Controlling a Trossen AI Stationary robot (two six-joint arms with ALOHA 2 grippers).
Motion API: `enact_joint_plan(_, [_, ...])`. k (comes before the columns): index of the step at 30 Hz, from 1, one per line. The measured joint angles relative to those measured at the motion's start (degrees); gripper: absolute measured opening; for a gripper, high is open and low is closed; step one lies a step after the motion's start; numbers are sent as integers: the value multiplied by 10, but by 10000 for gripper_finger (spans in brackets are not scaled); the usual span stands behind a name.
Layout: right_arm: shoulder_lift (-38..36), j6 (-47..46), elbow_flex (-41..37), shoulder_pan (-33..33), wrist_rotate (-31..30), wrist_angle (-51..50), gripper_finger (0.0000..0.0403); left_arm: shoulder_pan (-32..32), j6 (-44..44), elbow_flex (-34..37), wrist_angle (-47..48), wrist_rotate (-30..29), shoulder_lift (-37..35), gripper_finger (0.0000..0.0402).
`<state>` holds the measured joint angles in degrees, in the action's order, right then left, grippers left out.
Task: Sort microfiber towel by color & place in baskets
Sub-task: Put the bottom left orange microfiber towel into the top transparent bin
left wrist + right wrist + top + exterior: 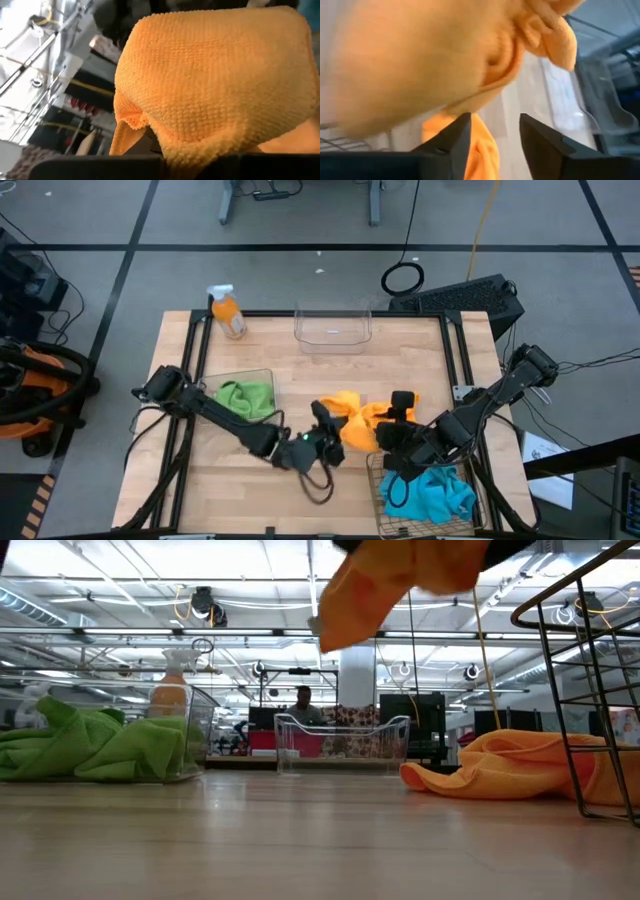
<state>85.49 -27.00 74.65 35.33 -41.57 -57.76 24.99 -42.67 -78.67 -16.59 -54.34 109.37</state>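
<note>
The left gripper [330, 423] is pinched on an orange towel [352, 420], held up at mid-table. The right gripper [402, 408] is beside it, fingers [454, 142] parted, nothing between them. A second orange towel [510, 765] lies on the table against the wire basket [378, 480], where blue cloth [440, 492] is heaped. Green cloth [246, 396] fills one tub [268, 375]; the other tub [332, 327] is seen beyond, near a spray bottle [228, 312]. Blue and green counts cannot be made out.
</note>
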Motion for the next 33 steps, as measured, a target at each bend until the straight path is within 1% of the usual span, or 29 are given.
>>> enact_joint_plan(2, [0,-21,0,0,-17,-26,183,-21,5,0,34,8,-7,23])
enact_joint_plan(7, [-12,-58,0,-2,-51,-104,231,-87,32,0,103,72,-22,23])
enact_joint_plan(11, [-28,-89,0,-4,-65,-163,243,-157,33,0,132,126,-39,23])
enact_joint_plan(14, [-41,-94,0,-5,-73,-180,237,-224,45,0,132,186,-46,23])
enact_joint_plan(16, [-48,-96,0,-5,-88,-184,229,-274,52,0,132,238,-46,23])
enact_joint_plan(21, [-62,-85,0,-5,-99,-184,206,-402,104,0,133,361,-43,34])
enact_joint_plan(25, [-66,-78,0,-6,-120,-188,192,-485,181,0,171,408,-40,37])
enact_joint_plan(27, [-66,-78,0,-6,-127,-197,185,-516,210,0,191,444,-40,38])
enact_joint_plan(29, [-67,-77,0,-8,-129,-201,179,-540,227,0,202,469,-39,39])
enact_joint_plan(33, [-67,-81,0,-8,-148,-203,169,-568,245,0,198,485,-25,40])
